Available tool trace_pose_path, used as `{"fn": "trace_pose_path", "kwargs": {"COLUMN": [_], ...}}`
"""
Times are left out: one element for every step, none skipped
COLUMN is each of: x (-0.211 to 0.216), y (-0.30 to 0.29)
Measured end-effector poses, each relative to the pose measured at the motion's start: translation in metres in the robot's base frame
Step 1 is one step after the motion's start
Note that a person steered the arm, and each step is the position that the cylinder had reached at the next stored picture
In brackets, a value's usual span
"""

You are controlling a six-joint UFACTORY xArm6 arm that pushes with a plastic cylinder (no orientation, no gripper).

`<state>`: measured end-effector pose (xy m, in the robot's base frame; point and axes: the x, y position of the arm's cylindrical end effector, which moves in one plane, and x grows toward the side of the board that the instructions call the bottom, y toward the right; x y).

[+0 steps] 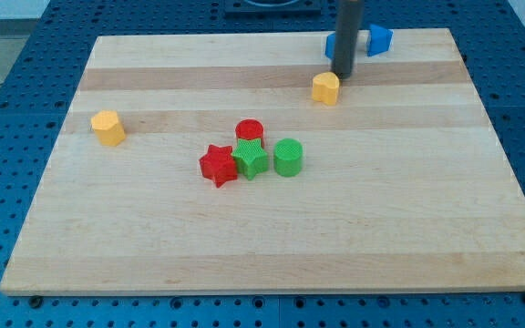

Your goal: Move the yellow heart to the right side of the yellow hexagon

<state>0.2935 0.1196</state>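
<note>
The yellow heart (326,87) sits in the upper right part of the wooden surface (399,191), upright and apart from the other blocks. My tip (342,75) stands just beside it, at its upper right edge, so close that I cannot tell whether the two touch. The dark rod rises straight from there to the view's top and covers most of one blue block (335,43), whose shape cannot be made out behind it. A second blue block (380,39), blocky with slanted faces, lies just to the right of the rod near the surface's top edge.

The yellow hexagon (108,128) rests far across the surface at the view's left, well apart from the heart and from everything else.

Between the two yellow blocks, around the middle line, four blocks cluster together. The red cylinder (249,131) is at the cluster's top; the green star (252,159) lies directly below it and touches it. The red star (218,165) presses against the green star's left side, and the green cylinder (288,157) stands just beside the green star on its right.

There is no pincer on this arm, only the rod, so nothing is apart, together or clamped.
</note>
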Motion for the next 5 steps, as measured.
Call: {"fn": "trace_pose_path", "kwargs": {"x": [0.020, 0.044, 0.050, 0.049, 0.066], "y": [0.003, -0.038, -0.074, -0.105, -0.132]}}
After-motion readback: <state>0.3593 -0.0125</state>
